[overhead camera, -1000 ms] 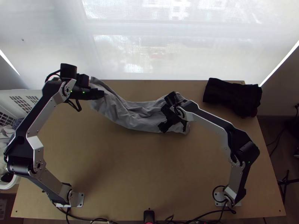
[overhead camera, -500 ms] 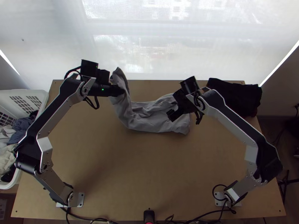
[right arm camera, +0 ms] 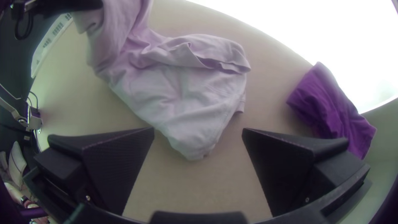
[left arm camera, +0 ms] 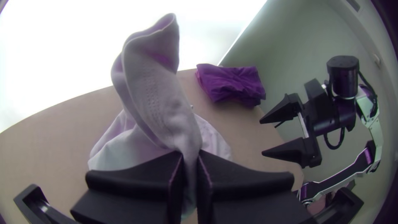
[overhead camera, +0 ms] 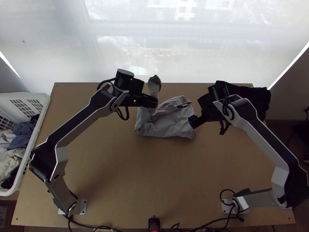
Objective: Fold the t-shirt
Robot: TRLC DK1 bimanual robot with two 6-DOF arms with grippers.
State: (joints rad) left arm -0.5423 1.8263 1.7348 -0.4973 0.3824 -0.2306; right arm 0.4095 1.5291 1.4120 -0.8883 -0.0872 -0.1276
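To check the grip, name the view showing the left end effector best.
Left wrist view: there the left end effector visibly pinches the grey shirt. The top view shows it from above; the right wrist view, partly, at an edge.

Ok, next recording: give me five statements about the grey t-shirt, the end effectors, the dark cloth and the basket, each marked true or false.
1. The left end effector grips the grey t-shirt. True.
2. Both end effectors hold the shirt. False: the right end effector holds nothing, its fingers apart.
3. The dark cloth lies near the table's far right corner. True.
4. The shirt lies entirely flat. False: one part is lifted, the rest lies rumpled on the table.
5. The basket stands at the table's right side. False: it is at the left.
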